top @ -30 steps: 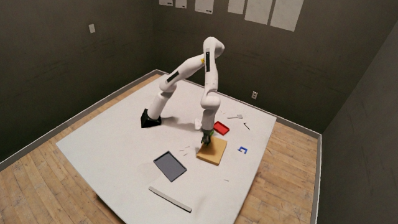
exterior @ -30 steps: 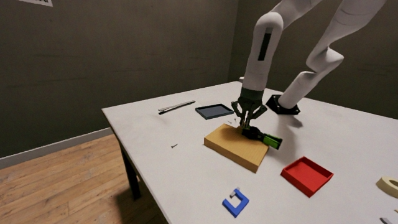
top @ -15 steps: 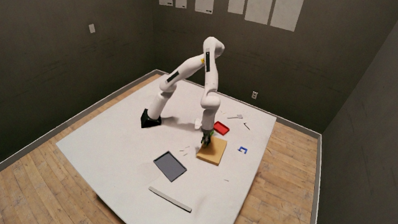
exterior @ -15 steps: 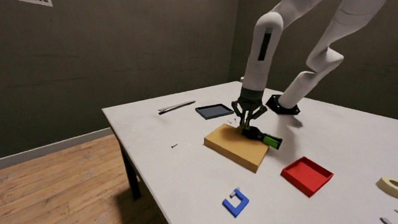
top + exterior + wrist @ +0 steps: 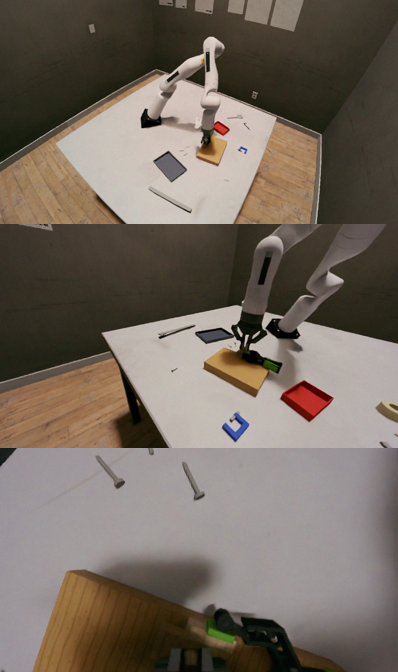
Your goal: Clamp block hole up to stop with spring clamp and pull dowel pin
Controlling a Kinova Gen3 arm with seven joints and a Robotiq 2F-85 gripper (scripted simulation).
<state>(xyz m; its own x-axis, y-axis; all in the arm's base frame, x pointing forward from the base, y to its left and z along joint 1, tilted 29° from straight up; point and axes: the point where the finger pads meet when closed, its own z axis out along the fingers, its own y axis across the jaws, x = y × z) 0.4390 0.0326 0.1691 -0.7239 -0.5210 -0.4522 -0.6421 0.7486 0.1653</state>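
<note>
My gripper (image 5: 206, 144) (image 5: 245, 349) (image 5: 190, 661) points down over the bench board (image 5: 214, 153) (image 5: 230, 371) (image 5: 90, 623). Its fingers are nearly together, with a thin tan piece, the dowel pin, between the tips. The small wooden block is below the fingers and mostly hidden. A pale wooden strip (image 5: 197, 631), which looks like the bench stop, lies near the board's edge. The black and green spring clamp (image 5: 256, 358) (image 5: 267, 633) has one green pad against this strip; its handle points over the board's side. Its other jaw, the pin's hole and any gap at the stop are hidden.
A red tray (image 5: 221, 128) (image 5: 306, 399) and a blue clamp (image 5: 244, 149) (image 5: 240, 430) lie beside the board. A dark tray (image 5: 170, 166) (image 5: 214, 335) and a long grey bar (image 5: 169, 199) (image 5: 176, 329) are on the other side. Screws or nails (image 5: 192, 481) lie near the board.
</note>
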